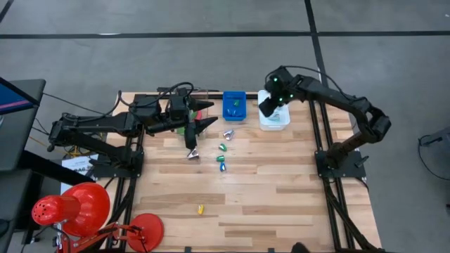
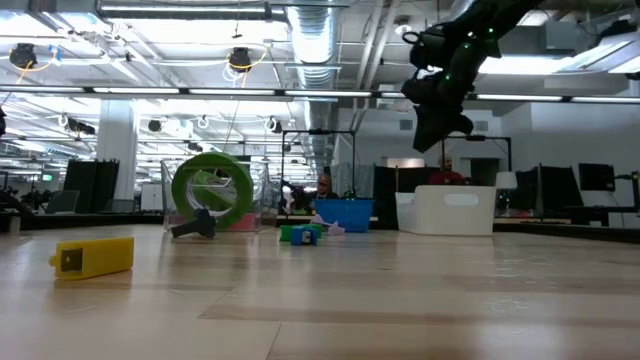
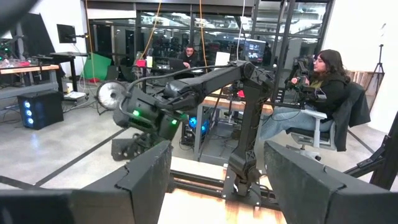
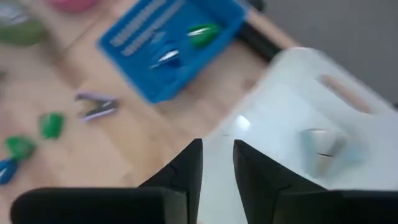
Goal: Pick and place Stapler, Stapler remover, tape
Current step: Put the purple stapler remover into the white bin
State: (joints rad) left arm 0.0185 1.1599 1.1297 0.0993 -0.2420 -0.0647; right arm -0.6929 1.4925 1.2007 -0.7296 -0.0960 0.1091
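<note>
Jaws slightly parted and empty, the right gripper (image 4: 216, 163) is hovering over the white bin (image 1: 273, 121) at the table's far edge; the left gripper (image 3: 214, 177), open, is waiting. The green tape roll (image 2: 211, 189) looks light and stiff, likely best pinched across its rim.

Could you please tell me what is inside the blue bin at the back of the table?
The blue bin holds a small green item and a small blue and silver item. The blur hides what they are, and its walls may cover more.
</note>
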